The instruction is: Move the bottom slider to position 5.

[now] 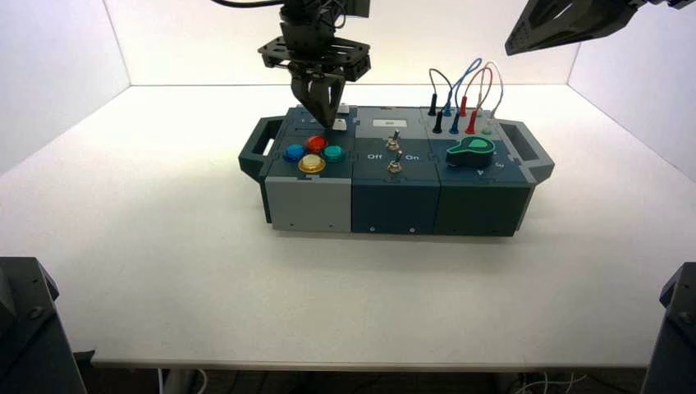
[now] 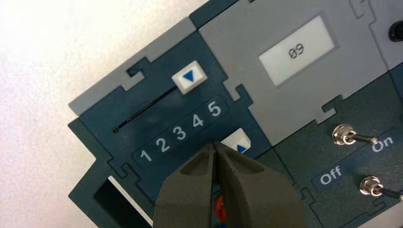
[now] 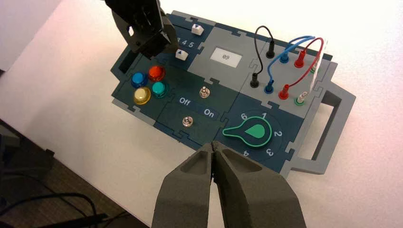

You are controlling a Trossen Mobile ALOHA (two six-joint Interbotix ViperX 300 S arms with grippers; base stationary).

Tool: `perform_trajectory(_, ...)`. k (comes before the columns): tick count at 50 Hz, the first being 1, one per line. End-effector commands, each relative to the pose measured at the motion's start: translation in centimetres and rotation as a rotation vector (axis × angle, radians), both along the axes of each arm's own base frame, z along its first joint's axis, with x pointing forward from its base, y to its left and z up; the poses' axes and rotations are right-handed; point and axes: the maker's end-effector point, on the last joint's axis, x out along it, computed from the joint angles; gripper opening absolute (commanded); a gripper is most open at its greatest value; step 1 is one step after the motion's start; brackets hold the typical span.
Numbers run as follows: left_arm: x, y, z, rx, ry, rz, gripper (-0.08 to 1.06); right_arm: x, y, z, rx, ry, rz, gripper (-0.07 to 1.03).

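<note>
The left gripper (image 2: 215, 145) is at work over the left part of the box (image 1: 394, 176), pointing down at the slider panel behind the coloured buttons; its fingers are together, with nothing between them, and their tips are right at the white knob of the bottom slider (image 2: 236, 141); whether they touch it I cannot tell. That knob, marked with a blue triangle, stands at the 5 end of the row of white digits, next to position 5 (image 2: 214, 109); the fingers cover part of the knob and its track. On the other side of the digits, the top slider (image 2: 189, 77) has its white knob at the 5 end too, its dark slot running back toward the 1 end.

The right gripper (image 3: 213, 144) waits in the air off to the right, above the box's level, its fingers together and holding nothing.

In front of the sliders sit the red button (image 3: 156, 73), blue button (image 3: 139, 80), green button (image 3: 159, 89) and yellow button (image 3: 141, 95); in the box's middle, the display (image 2: 297, 51) reads 09, with two metal toggle switches (image 3: 204, 92) by the Off and On lettering; at the right are the green rotary dial (image 3: 255, 131) and, behind it, the plugged wires (image 3: 304, 40), black, blue, red and white; the box stands on the tabletop (image 1: 353, 304).
</note>
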Motion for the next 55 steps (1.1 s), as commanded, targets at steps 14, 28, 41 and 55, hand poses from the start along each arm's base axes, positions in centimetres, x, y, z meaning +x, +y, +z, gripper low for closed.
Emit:
perform_trajectory(14,0.6,-1.3,1.4,-0.026,-0.034,-0.017,-0.03,0.4,0.1,0.6,0.012,-0.015,-0.009,-0.02)
perform_trajectory(28,2.5,1.3,2.4,-0.025,-0.064,0.042,-0.03,0.4,0.2,0.8,0.018,-0.019,-0.008,-0.02)
perform_trajectory(41,2.2,1.7,5.4,-0.065,-0.120,0.061,-0.03,0.2,0.0,1.7,0.036,-0.048,-0.009,-0.02)
perform_trajectory(55,2.4,1.3,10.4,-0.137,-0.217,0.068,-0.03,0.1,0.1,2.0,0.044,-0.059,-0.008,-0.02)
